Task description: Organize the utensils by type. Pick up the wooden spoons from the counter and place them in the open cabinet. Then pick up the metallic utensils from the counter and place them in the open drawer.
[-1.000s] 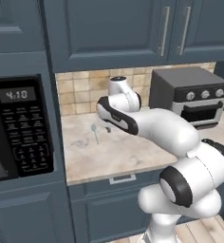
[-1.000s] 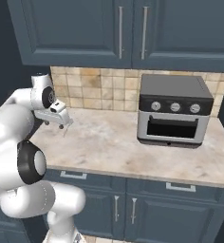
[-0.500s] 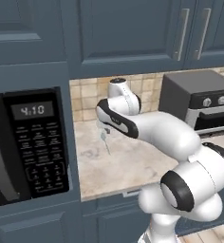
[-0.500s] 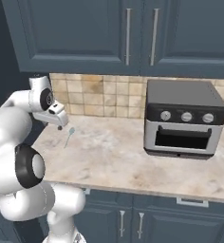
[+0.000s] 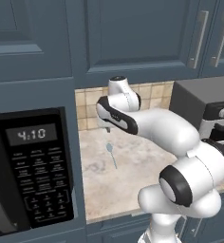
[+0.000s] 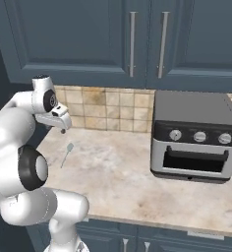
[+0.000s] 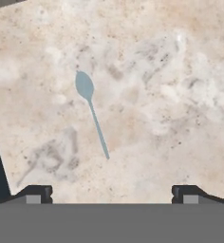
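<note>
The small silver-blue spoon [image 7: 91, 111] lay flat on the beige table [image 6: 137, 177], near its left end, with bare stone all around it. The hand [image 7: 109, 192] hovered above it with the jaws spread wide and nothing between them. The spoon looked light, stiff and smooth (probably slippery on the stone). Because it lay so flat, I judged the thin handle, near its middle, the best place to pinch.

The metal spoon [image 7: 91, 111] lies flat on the counter [image 6: 137, 182], its bowl toward the backsplash [image 6: 113, 110] at twelve o'clock. The toaster oven [image 6: 196, 138] stands on the counter at three o'clock from it, well apart. The microwave [image 5: 31, 171] sits at nine o'clock. The gripper [image 7: 109, 192] hangs above the spoon.
</note>
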Robot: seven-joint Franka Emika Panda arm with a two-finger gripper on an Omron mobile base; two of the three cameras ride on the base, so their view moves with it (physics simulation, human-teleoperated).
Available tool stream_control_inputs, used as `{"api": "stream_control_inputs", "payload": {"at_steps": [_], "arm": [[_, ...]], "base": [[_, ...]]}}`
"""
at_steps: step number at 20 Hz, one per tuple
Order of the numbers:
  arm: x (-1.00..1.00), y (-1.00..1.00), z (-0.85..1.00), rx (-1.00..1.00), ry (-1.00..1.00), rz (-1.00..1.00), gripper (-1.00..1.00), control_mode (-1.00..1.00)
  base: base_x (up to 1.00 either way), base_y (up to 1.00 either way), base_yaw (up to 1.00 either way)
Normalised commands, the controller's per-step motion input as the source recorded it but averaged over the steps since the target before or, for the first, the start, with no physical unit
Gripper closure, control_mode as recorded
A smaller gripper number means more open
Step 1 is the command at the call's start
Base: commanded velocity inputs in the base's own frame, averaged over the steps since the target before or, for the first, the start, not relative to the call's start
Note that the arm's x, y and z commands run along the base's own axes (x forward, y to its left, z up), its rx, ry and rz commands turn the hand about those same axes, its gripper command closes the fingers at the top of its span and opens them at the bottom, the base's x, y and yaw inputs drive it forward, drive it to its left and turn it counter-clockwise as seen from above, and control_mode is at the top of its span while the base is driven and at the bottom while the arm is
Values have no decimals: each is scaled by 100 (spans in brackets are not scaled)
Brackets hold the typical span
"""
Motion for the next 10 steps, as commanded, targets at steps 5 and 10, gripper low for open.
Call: {"api": "stream_control_inputs", "payload": {"at_steps": [5, 10], "arm": [[0, 0, 0, 0, 0, 0, -100, 100], [6, -3, -22, 0, -2, 4, -100, -100]], "base": [[0, 0, 0], [1, 0, 0]]}}
